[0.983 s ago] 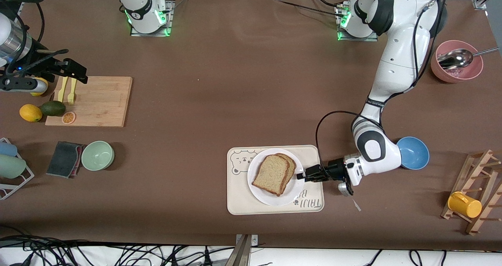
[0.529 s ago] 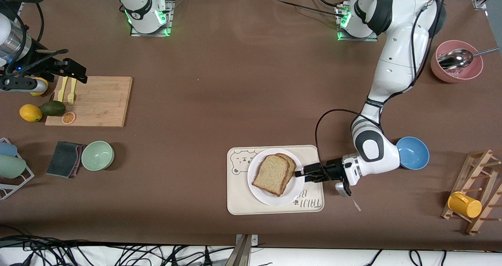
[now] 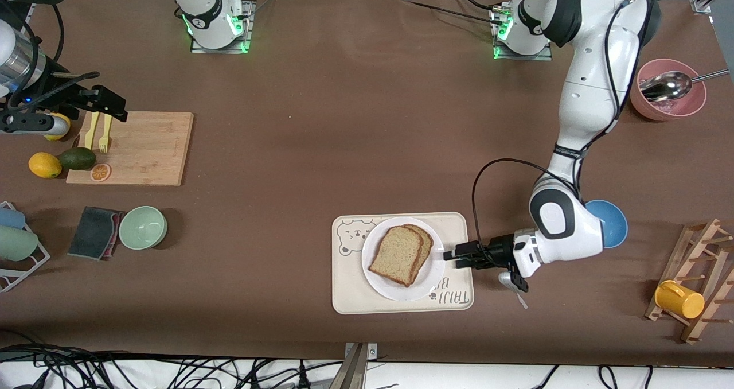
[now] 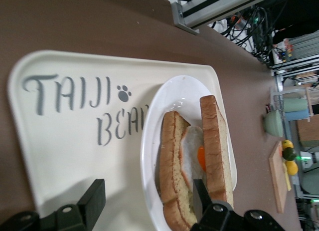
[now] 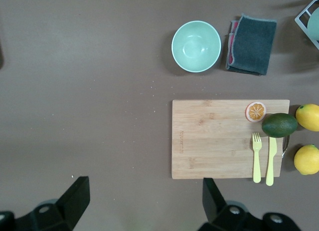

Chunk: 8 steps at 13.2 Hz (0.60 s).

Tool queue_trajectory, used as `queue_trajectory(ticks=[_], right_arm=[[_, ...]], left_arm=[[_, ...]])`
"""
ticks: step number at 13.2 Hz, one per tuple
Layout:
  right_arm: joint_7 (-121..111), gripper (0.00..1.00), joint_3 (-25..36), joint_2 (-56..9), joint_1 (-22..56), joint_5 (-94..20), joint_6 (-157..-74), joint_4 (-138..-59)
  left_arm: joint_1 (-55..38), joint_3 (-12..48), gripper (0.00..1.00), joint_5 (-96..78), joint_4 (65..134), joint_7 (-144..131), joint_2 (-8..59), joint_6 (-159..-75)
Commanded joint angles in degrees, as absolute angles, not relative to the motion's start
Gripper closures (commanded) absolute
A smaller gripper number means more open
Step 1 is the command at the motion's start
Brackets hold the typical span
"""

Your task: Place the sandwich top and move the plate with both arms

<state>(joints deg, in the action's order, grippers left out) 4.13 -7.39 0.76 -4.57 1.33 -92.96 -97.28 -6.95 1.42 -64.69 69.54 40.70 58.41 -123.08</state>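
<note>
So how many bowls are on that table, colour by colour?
Green bowl: 1
Blue bowl: 1
Pink bowl: 1
Total: 3

The front view looks down from high across the table (image 3: 355,148), facing both arm bases along its top edge. The left wrist view sits low and close, looking sideways over the cream tray (image 4: 75,156) at the plate (image 4: 172,99); both show in the front view too. The right wrist view looks straight down from high onto the cutting board (image 5: 229,138), shared with the front view.
</note>
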Motion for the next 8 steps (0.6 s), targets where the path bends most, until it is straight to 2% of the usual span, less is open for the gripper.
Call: queue_trajectory(ticks=[1, 2, 3, 8], right_arm=[[3.2, 0.0, -7.1, 0.9, -5.1, 1.3, -91.8, -96.4], [3.2, 0.0, -6.2, 0.9, -5.1, 1.1, -91.9, -96.4], [3.2, 0.0, -6.2, 0.8, -5.1, 1.1, -91.9, -96.4], [3.3, 0.0, -6.2, 1.1, -5.1, 1.1, -91.8, -96.4]], left_arm=[[-5.9, 1.2, 0.16, -55.6, 70.3, 36.1, 54.1, -120.3], [-5.6, 1.2, 0.14, -51.3, 70.2, 35.7, 52.7, -119.3], [-4.8, 1.2, 0.0, -47.2, 70.6, 34.0, 51.0, -118.3], [-4.5, 1.2, 0.0, -25.5, 70.8, 19.4, 41.9, -107.8]])
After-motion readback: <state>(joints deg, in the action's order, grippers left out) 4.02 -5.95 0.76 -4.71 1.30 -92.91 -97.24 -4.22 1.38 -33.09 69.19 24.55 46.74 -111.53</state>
